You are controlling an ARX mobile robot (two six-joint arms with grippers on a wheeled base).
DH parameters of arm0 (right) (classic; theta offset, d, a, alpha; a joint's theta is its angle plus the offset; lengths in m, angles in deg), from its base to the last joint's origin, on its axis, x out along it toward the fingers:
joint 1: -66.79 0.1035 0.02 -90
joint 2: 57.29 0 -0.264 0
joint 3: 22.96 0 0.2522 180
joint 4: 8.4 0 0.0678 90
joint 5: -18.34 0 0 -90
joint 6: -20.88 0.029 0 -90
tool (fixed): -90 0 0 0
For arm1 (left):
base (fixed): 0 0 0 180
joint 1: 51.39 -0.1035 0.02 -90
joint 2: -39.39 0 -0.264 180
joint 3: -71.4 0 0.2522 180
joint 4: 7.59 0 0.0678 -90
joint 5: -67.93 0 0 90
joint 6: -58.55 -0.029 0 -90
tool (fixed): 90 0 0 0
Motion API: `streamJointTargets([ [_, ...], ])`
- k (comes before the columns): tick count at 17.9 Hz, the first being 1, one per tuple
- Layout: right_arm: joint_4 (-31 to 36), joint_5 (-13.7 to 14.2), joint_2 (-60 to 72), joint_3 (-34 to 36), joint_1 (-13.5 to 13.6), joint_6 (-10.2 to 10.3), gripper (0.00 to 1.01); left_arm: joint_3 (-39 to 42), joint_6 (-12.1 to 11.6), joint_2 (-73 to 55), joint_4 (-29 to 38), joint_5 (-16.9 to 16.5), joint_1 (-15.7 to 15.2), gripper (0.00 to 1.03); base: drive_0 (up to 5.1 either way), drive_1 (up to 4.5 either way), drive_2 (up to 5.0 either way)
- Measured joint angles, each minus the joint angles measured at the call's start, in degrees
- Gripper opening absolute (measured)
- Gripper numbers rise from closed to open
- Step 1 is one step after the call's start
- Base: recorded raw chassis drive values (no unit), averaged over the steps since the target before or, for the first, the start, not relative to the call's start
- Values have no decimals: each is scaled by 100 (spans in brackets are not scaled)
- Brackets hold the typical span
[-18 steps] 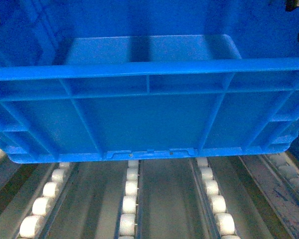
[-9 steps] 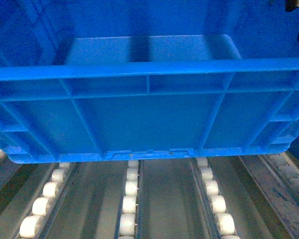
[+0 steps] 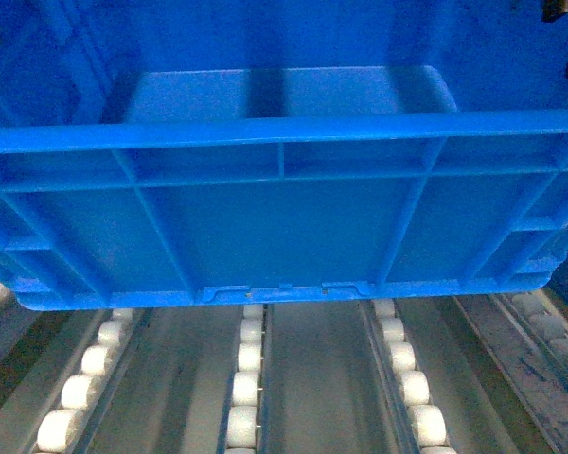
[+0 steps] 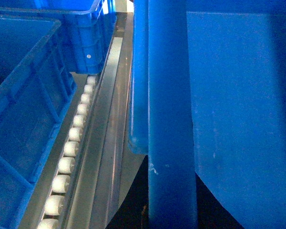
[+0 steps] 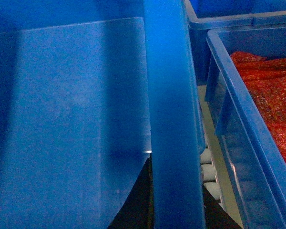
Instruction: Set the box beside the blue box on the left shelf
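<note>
I hold an empty blue box (image 3: pixel 284 227) just above the shelf's roller lanes (image 3: pixel 249 378); it fills the upper head view. In the left wrist view its left rim (image 4: pixel 171 119) runs up the middle, and my left gripper (image 4: pixel 173 202) is shut on it, a dark finger showing on each side. A gap with a roller track (image 4: pixel 69 148) separates it from another blue box (image 4: pixel 24 119) standing to its left. My right gripper (image 5: pixel 176 202) is shut on the right rim (image 5: pixel 174 95) in the same way.
A further blue box (image 4: pixel 81 38) stands behind the left one. Close on the right stands a blue box (image 5: pixel 238 143) holding red material (image 5: pixel 271 95), with another box (image 5: pixel 229 14) behind it. White rollers and metal rails (image 3: pixel 402 378) lie under the held box.
</note>
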Motion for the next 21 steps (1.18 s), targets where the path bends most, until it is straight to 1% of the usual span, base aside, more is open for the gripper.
streamJointTargets([
  [10, 0, 0, 0, 0, 0, 0, 9, 0, 0, 0, 0, 2, 0, 6, 0, 0, 0],
  [11, 330, -39, 0, 94, 0, -103, 8, 111, -66, -13, 404, 245, 48, 6, 0, 0, 0],
  [12, 988, -181, 0, 365, -4, -367, 8, 529, -74, -35, 1434, 896, 232, 6, 0, 0, 0],
  [13, 857, -376, -37, 293, -66, -538, 8, 533, -109, -31, 1596, 1143, 297, 6, 0, 0, 0],
  [14, 619, -542, -118, 278, -70, -599, 8, 525, -131, 4, 1537, 1222, 323, 6, 0, 0, 0],
  [15, 284, -739, -164, 278, -70, -638, 8, 450, -177, 35, 1198, 1231, 282, 6, 0, 0, 0],
  [16, -11, -938, -173, 278, -70, -634, 7, 354, -219, 68, 721, 1207, 190, 7, 0, 0, 0],
  [17, -184, -1117, -170, 306, -68, -627, 7, 299, -247, 83, 420, 1161, 114, 7, 0, 0, 0],
  [18, -310, -1255, -168, 378, -52, -562, 7, 251, -273, 111, -22, 1062, -35, 7, 0, 0, 0],
  [19, -437, -1296, -136, 433, 33, -470, 7, 251, -264, 146, -382, 992, -166, 7, 0, 0, 0],
  [20, -610, -1335, -87, 452, 140, -321, 7, 251, -275, 166, -697, 872, -341, 7, 0, 0, 0],
  [21, -669, -1316, -11, 452, 221, -262, 7, 251, -289, 164, -815, 785, -437, 7, 0, 0, 0],
])
